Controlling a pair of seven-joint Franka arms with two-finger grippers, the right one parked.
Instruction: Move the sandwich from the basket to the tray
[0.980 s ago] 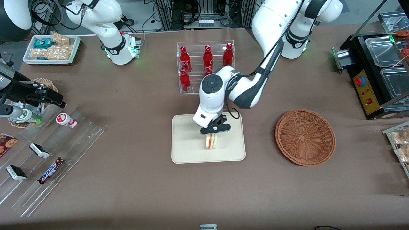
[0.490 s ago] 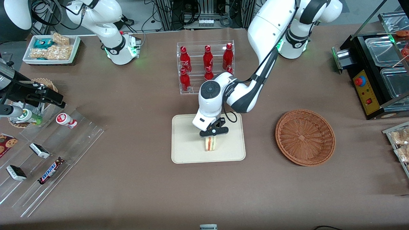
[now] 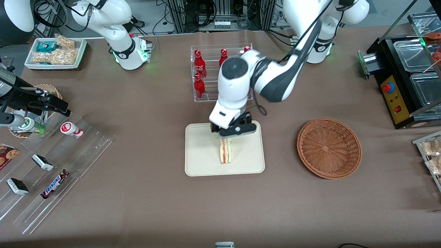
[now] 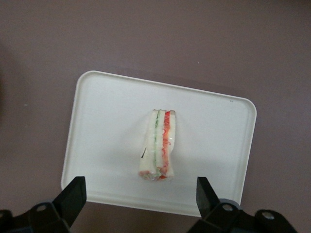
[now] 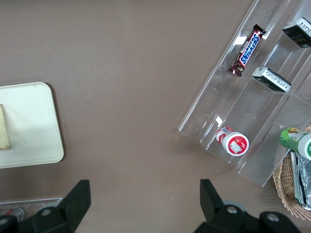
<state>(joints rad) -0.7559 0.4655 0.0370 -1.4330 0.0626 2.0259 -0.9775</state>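
Lowest in the front view, in the lower left of the frame, a clear stepped rack holds a Snickers bar, two small dark-wrapped packets and a little red-capped cup. Near the middle of the frame lies the cream tray, and the sandwich rests on it, standing on edge with its red and green filling stripes showing. In the left wrist view the sandwich lies alone on the tray. The gripper hangs high above the sandwich, and in the left wrist view its fingers are spread wide with nothing between them. At the same height in the front view, toward the right, the round brown basket has nothing in it. Higher up, a clear rack holds red bottles. In the upper left corner a white tray carries bagged snacks.
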